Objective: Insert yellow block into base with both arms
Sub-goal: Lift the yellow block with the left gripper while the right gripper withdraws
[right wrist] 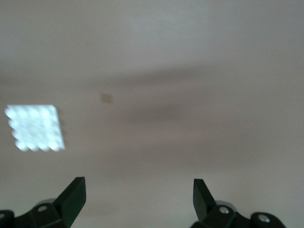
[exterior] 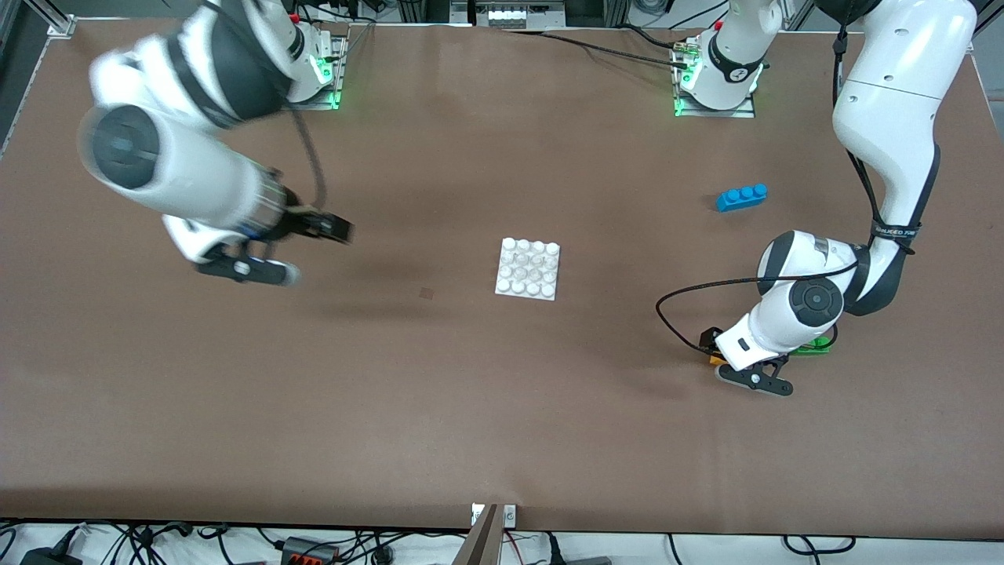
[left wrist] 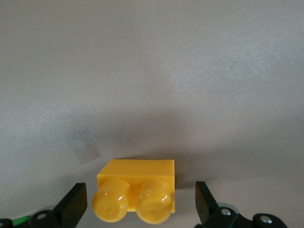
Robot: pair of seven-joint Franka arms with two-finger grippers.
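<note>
Low over the table [exterior: 502, 439] near the left arm's end, the left gripper [left wrist: 140, 202] has its black fingers spread wide around the yellow block [left wrist: 136, 189], not touching it. The block is smooth plastic with two round bumps. A green brick [exterior: 816, 345] lies just beside it. The bumpy white square base [exterior: 529, 268] sits mid-table. A blue brick [exterior: 741, 196] lies farther back. The right gripper [right wrist: 137, 197] hangs open over bare brown tabletop.

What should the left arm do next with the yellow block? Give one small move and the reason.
Probably lower the left gripper a little and close it on the yellow block: its open fingers already straddle the block without touching it. The right gripper hangs open over bare table, apart from the base.
</note>
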